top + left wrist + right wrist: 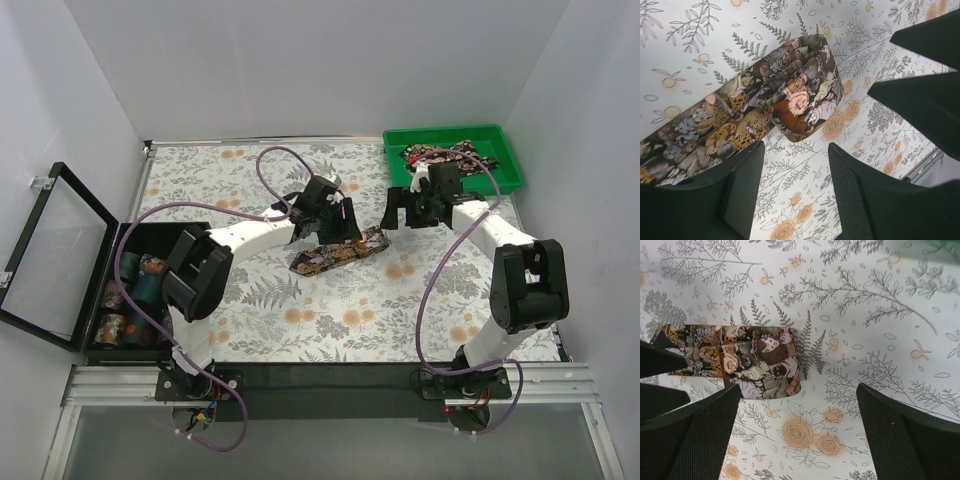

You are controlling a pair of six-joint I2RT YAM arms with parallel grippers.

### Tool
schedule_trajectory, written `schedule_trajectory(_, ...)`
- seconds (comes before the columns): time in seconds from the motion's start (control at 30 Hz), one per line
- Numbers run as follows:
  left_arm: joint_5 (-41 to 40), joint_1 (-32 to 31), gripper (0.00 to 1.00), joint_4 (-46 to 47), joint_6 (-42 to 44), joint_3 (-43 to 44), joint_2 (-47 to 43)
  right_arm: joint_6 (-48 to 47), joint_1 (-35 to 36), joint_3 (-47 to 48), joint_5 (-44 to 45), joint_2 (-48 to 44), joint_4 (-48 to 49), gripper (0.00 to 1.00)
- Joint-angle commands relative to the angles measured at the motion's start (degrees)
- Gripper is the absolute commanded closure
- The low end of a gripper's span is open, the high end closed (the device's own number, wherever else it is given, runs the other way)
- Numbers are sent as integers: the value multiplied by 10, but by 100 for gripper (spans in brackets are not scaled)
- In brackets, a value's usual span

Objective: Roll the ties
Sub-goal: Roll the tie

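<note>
Top external: a tie (338,250) is lying on the worktop (250,170), one end folded over. Beside it the left end effector (796,149) and right end effector (799,390) are hovering, jaws apart, empty.

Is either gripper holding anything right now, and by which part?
Nothing is held. The left gripper and the right gripper are both open; the dark paisley fabric necktie lies free on the fern-patterned tablecloth.
</note>
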Motion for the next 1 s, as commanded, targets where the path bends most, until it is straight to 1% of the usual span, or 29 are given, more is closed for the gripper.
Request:
schedule_trajectory(0.0,20,-8,50,0,-9,41,19,17,-29,-43,-135,-5,99,14)
schedule_trajectory(0.17,25,-11,57,0,-9,54,45,47,-53,-76,-214,30,172,17)
schedule_trajectory(0.33,4,-11,67,-1,2,54,58,58,-54,-90,-243,67,216,18)
schedule_trajectory(0.5,-16,-7,69,-5,14,58,71,67,-54,-97,-270,97,245,19)
schedule_trajectory(0.77,-26,0,69,-6,28,61,88,76,-54,-110,-292,134,270,24)
schedule_trajectory(0.97,-40,3,70,-6,35,63,98,96,-53,-123,-325,151,299,31)
